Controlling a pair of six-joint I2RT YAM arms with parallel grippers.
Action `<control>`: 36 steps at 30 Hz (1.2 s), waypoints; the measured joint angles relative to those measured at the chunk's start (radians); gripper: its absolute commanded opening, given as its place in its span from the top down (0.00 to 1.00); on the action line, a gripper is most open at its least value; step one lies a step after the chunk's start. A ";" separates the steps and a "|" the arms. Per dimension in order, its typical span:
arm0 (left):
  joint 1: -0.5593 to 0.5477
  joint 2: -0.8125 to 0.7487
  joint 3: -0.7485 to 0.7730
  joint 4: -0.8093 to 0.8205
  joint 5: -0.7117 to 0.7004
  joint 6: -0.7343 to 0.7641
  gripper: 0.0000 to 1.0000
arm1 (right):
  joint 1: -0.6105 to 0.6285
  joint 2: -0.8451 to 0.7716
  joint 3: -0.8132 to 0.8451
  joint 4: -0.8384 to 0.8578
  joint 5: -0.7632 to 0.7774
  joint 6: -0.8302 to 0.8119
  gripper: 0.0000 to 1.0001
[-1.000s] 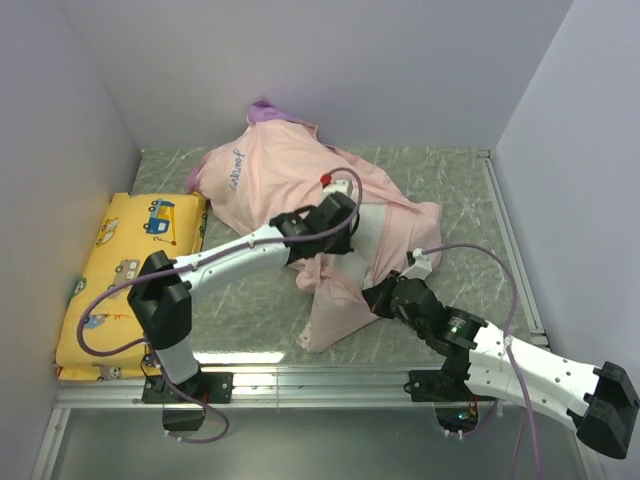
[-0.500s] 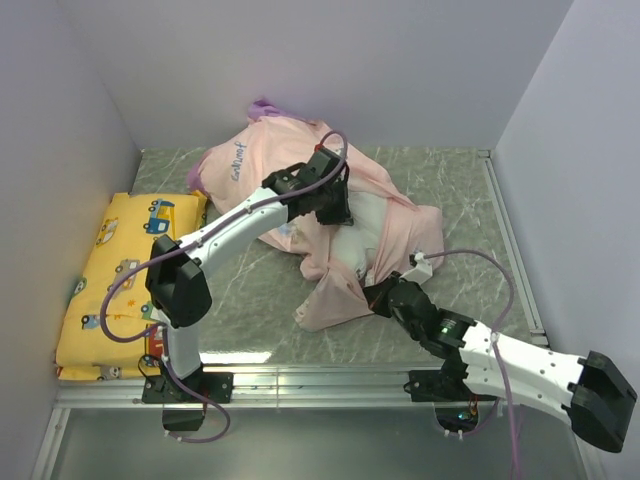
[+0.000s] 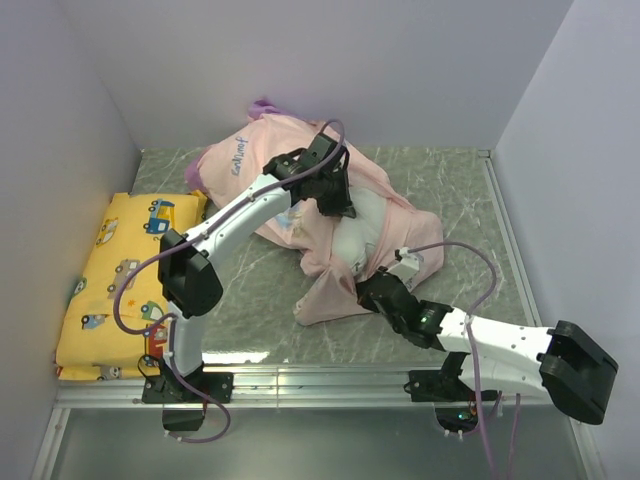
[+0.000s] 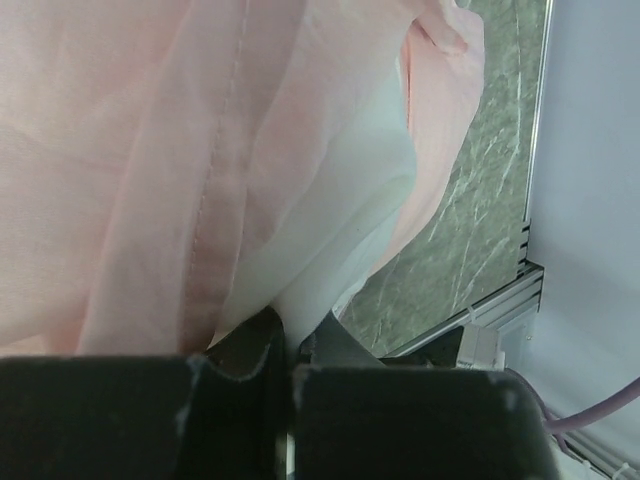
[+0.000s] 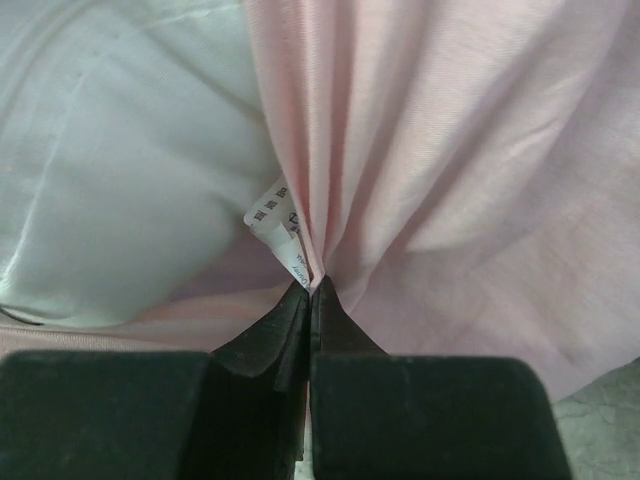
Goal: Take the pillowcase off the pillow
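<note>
over the last second the left end effector point(image 3: 335, 200) has gone from frame centre to upper centre in the top view, dragging the bundle back with it. the right end effector point(image 3: 372, 290) slid slightly left, lower centre. the white patch of pillow point(image 3: 358, 228) between them looks bigger, so i judge the peel has started but is far from done. left is clamped on a fold of white pillow. right is pinched shut on pink pillowcase point(image 3: 265, 165) fabric beside a small tag point(image 5: 270, 215). the pillowcase is draped over the pillow, centre to upper centre of the tabletop point(image 3: 455, 190). count: one pillowcase, one pillow, one yellow cushion point(image 3: 115, 270) at left, two arms.
</note>
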 measured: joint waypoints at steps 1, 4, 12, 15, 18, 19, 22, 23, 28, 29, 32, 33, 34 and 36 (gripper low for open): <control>0.000 0.003 0.007 -0.003 0.002 -0.003 1.00 | 0.006 0.006 0.006 -0.004 0.008 -0.001 1.00; 0.002 0.006 0.020 -0.009 0.006 -0.008 1.00 | 0.044 0.026 0.030 -0.028 0.061 -0.003 1.00; 0.013 0.052 0.095 -0.063 0.011 -0.033 1.00 | 0.224 0.141 0.148 -0.097 0.213 -0.030 1.00; 0.013 0.056 0.099 -0.064 0.013 -0.034 1.00 | 0.244 0.163 0.148 -0.117 0.240 -0.037 1.00; 0.014 0.056 0.104 -0.065 0.013 -0.042 1.00 | 0.259 0.189 0.151 -0.138 0.261 -0.048 1.00; 0.014 0.059 0.109 -0.066 0.013 -0.045 1.00 | 0.267 0.200 0.156 -0.152 0.270 -0.050 1.00; 0.015 0.070 0.134 -0.066 0.014 -0.048 1.00 | 0.288 0.241 0.185 -0.185 0.289 -0.048 1.00; 0.015 0.070 0.134 -0.066 0.014 -0.049 1.00 | 0.289 0.251 0.190 -0.189 0.290 -0.044 1.00; 0.015 0.043 0.079 -0.032 0.022 -0.048 1.00 | 0.278 0.266 0.189 -0.225 0.288 -0.012 1.00; 0.016 0.016 0.029 -0.008 0.026 -0.048 1.00 | 0.267 0.259 0.185 -0.230 0.276 -0.005 1.00; 0.024 -0.117 -0.174 0.095 0.044 -0.047 1.00 | 0.199 0.198 0.140 -0.224 0.208 0.003 1.00; 0.027 -0.162 -0.235 0.120 0.048 -0.047 1.00 | 0.168 0.167 0.115 -0.214 0.177 0.002 1.00; 0.031 -0.217 -0.304 0.151 0.050 -0.046 1.00 | 0.127 0.135 0.087 -0.204 0.145 0.002 1.00; 0.040 -0.331 -0.441 0.207 0.058 -0.043 1.00 | 0.059 0.079 0.043 -0.183 0.092 -0.002 1.00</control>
